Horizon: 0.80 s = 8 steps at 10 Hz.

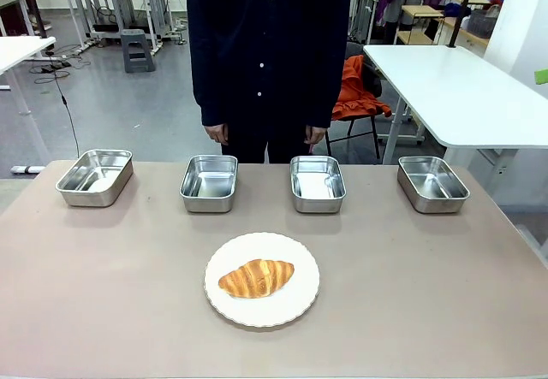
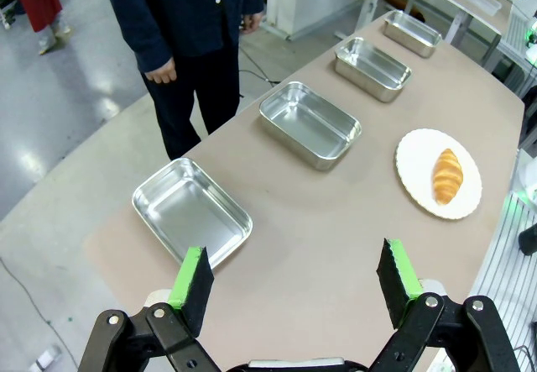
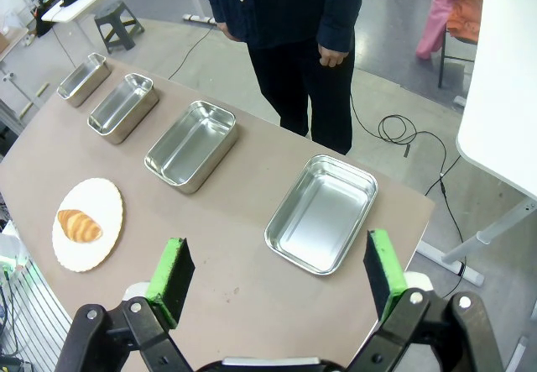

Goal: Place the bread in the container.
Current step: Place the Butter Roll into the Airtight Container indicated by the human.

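**On the plate [image 1: 257, 317], not in a container: bread [image 1: 256, 278] awaits its move**

Above the robot's edge of the table [image 1: 103, 310], the left gripper [image 2: 294, 263] hangs with its green-padded jaws spread wide and nothing between them. The right gripper [image 3: 277, 254] hangs likewise, agape and empty. Just beyond the left gripper's fingers lies the nearest of the steel containers [image 2: 191, 212], the others running away from it in a row. The right gripper looks down on the end container [image 3: 321, 212] at the far end of that same row. The bread sits well off to the side of each gripper, alone on a white scalloped plate, on the robot's side of the row.

By the look of it, nothing of the task is done. The bread has yet to be picked up, carried and set in a container, and which one is meant cannot be told.

The count: two grippers, four containers, one plate, one bread. All four containers seem empty; a pale patch in one is probably glare. Beyond the row stands one person [image 1: 270, 54], hands [image 1: 216, 133] at the sides.
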Motion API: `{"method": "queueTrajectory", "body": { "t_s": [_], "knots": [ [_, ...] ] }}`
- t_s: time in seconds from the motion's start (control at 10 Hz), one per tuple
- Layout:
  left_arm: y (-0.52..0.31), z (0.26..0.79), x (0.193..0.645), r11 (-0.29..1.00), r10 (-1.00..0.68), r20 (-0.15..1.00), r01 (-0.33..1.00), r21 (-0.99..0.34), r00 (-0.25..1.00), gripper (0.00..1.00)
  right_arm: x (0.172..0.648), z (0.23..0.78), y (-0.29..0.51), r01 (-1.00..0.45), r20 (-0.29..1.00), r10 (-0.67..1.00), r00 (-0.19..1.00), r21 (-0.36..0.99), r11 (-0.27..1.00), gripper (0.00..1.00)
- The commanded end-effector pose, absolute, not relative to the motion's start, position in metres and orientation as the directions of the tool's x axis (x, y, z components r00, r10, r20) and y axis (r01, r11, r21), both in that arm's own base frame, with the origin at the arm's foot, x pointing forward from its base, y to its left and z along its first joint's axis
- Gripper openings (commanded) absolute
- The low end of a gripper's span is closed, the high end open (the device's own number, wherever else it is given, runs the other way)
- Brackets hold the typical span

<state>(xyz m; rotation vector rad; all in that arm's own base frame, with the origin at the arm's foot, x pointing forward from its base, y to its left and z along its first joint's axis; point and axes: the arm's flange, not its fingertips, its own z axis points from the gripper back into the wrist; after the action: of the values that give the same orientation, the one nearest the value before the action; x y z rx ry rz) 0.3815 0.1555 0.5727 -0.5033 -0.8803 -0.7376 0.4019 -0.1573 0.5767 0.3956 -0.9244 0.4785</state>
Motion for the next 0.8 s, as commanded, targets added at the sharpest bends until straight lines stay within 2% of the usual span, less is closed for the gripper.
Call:
{"method": "queueTrajectory", "body": {
  "t_s": [0.0,0.7],
  "knots": [
    [0.1558,0.5733,0.3806,0.650,-0.360,0.834,0.753,-0.097,0.418,1.00,0.4037,0.5765,-0.1579,-0.558,0.840,0.217,0.497,0.118,0.821,1.00],
    [0.1558,0.5733,0.3806,0.650,-0.360,0.834,0.753,-0.097,0.418,1.00,0.4037,0.5765,-0.1579,-0.558,0.840,0.217,0.497,0.118,0.821,1.00]
  ]
}}
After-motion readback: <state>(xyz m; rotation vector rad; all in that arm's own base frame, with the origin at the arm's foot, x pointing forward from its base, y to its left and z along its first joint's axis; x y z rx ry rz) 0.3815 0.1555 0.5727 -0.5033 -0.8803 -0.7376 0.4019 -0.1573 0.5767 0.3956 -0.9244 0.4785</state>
